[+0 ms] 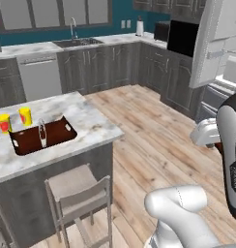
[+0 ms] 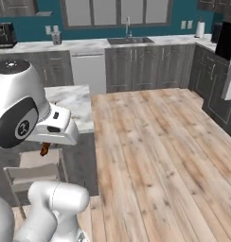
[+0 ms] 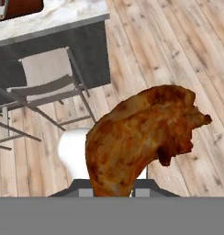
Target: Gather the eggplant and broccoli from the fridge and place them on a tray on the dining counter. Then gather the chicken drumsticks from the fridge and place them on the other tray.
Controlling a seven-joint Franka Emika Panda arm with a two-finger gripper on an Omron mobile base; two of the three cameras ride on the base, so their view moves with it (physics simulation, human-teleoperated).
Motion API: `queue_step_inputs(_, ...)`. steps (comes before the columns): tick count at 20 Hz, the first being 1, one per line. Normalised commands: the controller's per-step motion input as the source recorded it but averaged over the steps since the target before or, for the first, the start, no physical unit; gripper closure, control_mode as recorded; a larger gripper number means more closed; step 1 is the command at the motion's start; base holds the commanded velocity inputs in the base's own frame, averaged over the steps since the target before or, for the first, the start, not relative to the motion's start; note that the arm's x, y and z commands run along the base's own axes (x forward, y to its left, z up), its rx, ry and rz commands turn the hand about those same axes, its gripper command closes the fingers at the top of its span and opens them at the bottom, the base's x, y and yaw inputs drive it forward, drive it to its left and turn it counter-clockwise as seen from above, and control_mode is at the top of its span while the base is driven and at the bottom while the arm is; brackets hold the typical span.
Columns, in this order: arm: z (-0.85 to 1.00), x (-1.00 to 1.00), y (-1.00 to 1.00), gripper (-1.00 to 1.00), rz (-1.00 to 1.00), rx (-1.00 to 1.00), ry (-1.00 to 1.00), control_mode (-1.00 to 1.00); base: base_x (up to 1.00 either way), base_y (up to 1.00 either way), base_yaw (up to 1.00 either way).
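Browned chicken drumstick (image 3: 141, 137) pinched in the jaws; island counter (image 3: 54, 20) and stool (image 3: 47, 75) at eleven o'clock.

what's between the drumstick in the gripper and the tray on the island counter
Nothing visible blocks it: the gripper holds the chicken drumstick over open wood floor, and the tray lies beyond the counter's near edge, above a stool.

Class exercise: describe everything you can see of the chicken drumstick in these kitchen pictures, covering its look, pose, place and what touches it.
The chicken drumstick is roasted brown with darker, crisp-looking patches and a bumpy skin. It has a broad meaty end that narrows toward the gripper, which is shut on it at the bottom of the hand view. It hangs in the air above the wooden floor, apart from the stool and dining counter.
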Motion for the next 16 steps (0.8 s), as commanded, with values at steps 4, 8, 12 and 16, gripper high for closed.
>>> queue_step_inputs(4,0.00,0.00,0.00,1.00,0.00,0.00,0.00,1.00,-0.33,1.00,0.13)
queue_step_inputs(8,0.00,0.00,0.00,1.00,0.00,0.00,0.00,1.00,-0.19,1.00,0.11)
queue_step_inputs(12,0.00,0.00,0.00,1.00,0.00,0.00,0.00,1.00,-0.03,1.00,0.10)
queue_step_inputs(16,0.00,0.00,0.00,1.00,0.00,0.00,0.00,1.00,0.18,1.00,0.05)
